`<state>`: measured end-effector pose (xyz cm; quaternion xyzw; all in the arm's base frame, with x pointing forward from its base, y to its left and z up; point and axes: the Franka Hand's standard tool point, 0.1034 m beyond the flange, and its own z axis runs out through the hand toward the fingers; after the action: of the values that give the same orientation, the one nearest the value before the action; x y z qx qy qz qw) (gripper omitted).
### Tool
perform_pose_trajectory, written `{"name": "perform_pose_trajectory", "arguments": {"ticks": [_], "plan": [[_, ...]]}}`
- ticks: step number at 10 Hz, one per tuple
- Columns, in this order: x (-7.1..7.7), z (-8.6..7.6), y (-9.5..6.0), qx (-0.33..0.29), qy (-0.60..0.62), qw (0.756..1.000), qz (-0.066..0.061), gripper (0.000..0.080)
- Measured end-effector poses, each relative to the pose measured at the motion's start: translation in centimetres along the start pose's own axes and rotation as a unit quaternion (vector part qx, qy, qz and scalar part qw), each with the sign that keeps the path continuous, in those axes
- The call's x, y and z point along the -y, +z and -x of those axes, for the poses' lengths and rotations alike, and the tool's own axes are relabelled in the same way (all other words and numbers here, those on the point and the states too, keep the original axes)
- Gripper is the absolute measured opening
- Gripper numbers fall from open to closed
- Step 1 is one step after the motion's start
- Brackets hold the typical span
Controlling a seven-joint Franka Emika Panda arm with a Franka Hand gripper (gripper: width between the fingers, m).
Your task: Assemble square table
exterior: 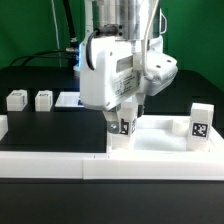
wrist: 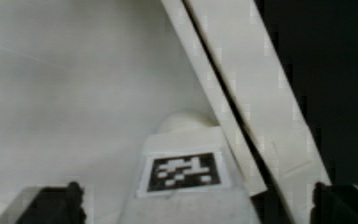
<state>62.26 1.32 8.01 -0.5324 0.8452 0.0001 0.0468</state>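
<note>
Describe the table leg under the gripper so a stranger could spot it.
Find the large white tabletop at the exterior view's lower right. At its end on that view's left stands a tag-marked leg, the only one with the gripper directly above it.

smooth white plastic tabletop (exterior: pixel 165 140), matt black table surface (exterior: pixel 50 125)

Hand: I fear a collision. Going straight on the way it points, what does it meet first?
Probably the tag-marked leg, upright on the tabletop between the fingers of the open hand; depth is unclear.
</note>
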Motion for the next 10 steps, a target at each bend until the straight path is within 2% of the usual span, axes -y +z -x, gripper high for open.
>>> {"name": "perform_pose_trajectory", "arguments": {"ticks": [1,2,10], "plan": [[-0.37,0.31,-1.22,0.008,-0.009,1.0,-0.006,0.0649],[-0.6,0.33,-1.63,0.011,-0.008,1.0,-0.006,0.0649],[-0.75,0.16,-1.01,0.007,-0.017,1.0,-0.003,0.0649]]}}
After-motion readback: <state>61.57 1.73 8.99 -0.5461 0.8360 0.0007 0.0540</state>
